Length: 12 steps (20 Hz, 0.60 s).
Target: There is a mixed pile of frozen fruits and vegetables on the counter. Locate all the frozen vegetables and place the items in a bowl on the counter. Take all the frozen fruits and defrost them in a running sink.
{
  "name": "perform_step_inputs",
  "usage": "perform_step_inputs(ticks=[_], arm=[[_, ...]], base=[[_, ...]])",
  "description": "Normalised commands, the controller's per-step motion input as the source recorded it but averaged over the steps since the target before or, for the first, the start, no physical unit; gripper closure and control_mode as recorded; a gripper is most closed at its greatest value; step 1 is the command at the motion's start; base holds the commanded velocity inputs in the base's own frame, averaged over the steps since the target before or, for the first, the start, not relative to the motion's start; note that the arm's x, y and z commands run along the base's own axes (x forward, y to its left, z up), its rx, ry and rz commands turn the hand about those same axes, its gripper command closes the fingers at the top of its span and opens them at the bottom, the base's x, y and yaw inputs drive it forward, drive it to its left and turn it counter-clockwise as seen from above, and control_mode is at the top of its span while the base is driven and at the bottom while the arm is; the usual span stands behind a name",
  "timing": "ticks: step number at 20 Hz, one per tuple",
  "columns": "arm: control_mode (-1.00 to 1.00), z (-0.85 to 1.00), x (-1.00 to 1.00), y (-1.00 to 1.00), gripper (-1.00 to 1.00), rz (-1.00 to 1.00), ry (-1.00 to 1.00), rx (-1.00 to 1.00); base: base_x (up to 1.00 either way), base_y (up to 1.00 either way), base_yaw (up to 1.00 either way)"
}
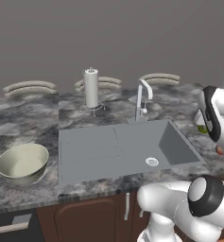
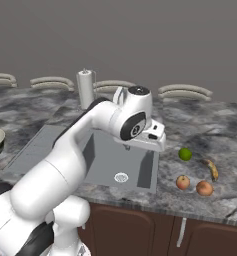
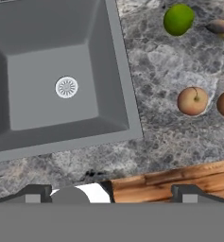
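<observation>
Right base view takes in the dark grey marbled stone counter (image 2: 210, 125), and nothing on it suggests the sorting has begun. The matt grey rectangular sink (image 2: 107, 162) holds only its round metal drain (image 2: 121, 177); no water can be seen falling from the curved chrome tap (image 1: 142, 97), so turning it on looks to be still ahead. The wide, pale cream-green glazed bowl (image 1: 22, 162) sits well apart, on the counter beyond the drainboard, and its inside looks bare. The pile lies together on the stone just beside the sink's right edge: a small lime-green ball (image 2: 185, 154), a small orange-brown lump with a stem (image 2: 183, 182), a reddish-brown oval lump (image 2: 204, 188) close beside it, and a dark curved piece (image 2: 212, 169) like a banana. The two-finger gripper (image 3: 111, 193) hangs above the counter edge holding nothing; its dark fingertips (image 3: 34, 193) stand wide apart.
</observation>
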Motion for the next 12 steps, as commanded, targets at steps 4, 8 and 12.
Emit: perform_step_inputs(ticks=[4,8,12], arm=[[-1.00,-0.14,0.00,-0.20,-1.00,-0.01,0.01,0.00],[-1.00,-0.12,0.00,-0.18,-1.00,-0.01,0.01,0.00],[-1.00,-0.11,0.00,-0.20,-1.00,-0.01,0.02,0.00]], base=[[0.00,0.00,0.00],[0.00,0.00,0.00],[0.00,0.00,0.00]])
